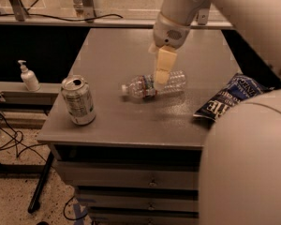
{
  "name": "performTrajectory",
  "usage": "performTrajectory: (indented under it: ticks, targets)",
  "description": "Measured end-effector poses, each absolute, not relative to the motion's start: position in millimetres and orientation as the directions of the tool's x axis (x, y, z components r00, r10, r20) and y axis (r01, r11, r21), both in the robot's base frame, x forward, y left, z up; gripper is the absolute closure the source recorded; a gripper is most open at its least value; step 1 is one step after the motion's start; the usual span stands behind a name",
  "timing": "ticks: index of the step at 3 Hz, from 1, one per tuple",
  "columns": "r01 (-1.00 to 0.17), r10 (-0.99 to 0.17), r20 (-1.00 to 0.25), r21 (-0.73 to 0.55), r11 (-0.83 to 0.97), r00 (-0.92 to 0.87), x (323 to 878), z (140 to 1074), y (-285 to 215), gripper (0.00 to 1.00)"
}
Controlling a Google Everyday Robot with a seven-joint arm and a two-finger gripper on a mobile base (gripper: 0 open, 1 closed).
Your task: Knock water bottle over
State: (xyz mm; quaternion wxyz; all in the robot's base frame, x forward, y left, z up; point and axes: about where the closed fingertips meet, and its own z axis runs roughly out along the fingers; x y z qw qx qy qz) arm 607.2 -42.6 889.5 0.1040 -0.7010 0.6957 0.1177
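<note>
Pretty much done by the look of it: small clear ribbed plastic water bottle with a white cap (141,86) already flat on its side, about mid-table on the grey metal tabletop (112,125). Pale two-finger gripper (159,81) hanging down at a slight tilt over the bottle's middle, overlapping it in the camera view. Touching or just above, can't tell. Claw open or closed, can't tell either.

To finish clean: lift straight up, no sideways drag. Round and lying down, so likely to roll at the slightest nudge. Table's front edge off toward 6 o'clock, so best not to push that way. Also worth keeping clear of the opened silver drink can (78,100) out at 9 o'clock from the bottle and the dark blue crinkly snack bag (227,100) at 3 o'clock.

Long axis running roughly 9 to 3, tipped a touch. Cap end pointing about 8 o'clock, toward the can. Base end about 2 o'clock, toward the far right of the table.
</note>
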Motion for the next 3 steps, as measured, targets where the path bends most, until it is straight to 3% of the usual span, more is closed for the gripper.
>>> performTrajectory:
  ticks: [2,3]
  targets:
    - [-0.884,-0.771,-0.599,-0.216,0.415,-0.216,585,983,-158,0.0]
    - [-0.837,-0.743,-0.636,-0.275,0.472,-0.21,600,997,-170,0.0]
